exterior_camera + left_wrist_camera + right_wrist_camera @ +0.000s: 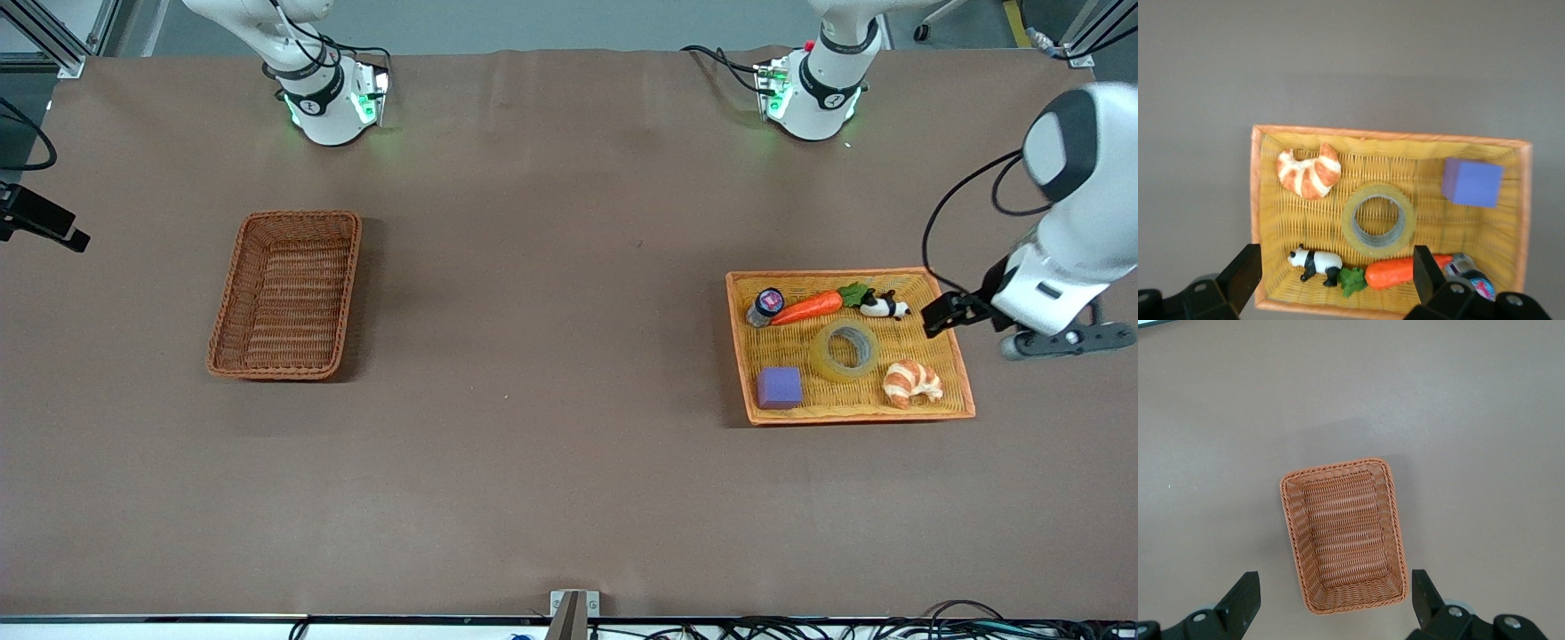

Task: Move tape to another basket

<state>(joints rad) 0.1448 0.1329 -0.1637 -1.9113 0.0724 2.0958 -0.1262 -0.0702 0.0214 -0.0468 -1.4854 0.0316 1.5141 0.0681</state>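
The tray (951, 363), bright orange-yellow and flat, is lying toward the left arm's end of the table (551, 373). Six things are lying in it. The tape (845, 349) is sitting flat near the middle of the tray. The croissant (912, 383) is lying just beside the tape, nearer to the front camera. The purple cube (780, 388) is standing in the tray's corner, nearer to the front camera than the tape and more toward the right arm's end. The carrot (813, 306), the small jar (765, 307) and the panda (885, 307) are lying in a row along the tray's edge that is farther from the front camera.

The basket (286, 294), dark reddish-brown wicker with sloping sides, is standing toward the right arm's end of the table, well apart from the tray. Nothing is lying in it.

The tape is a ring of translucent yellowish material with a grey core, and the weave of the tray is showing through its hole.

The left gripper (1331, 273) is hanging above the tray's edge on the side of the left arm's end. Its fingers (1243, 272) are standing wide apart, and they are holding and touching nothing. The right gripper (1333, 599) is hanging high above the basket, also with fingers (1423, 592) spread wide, and it is holding nothing.
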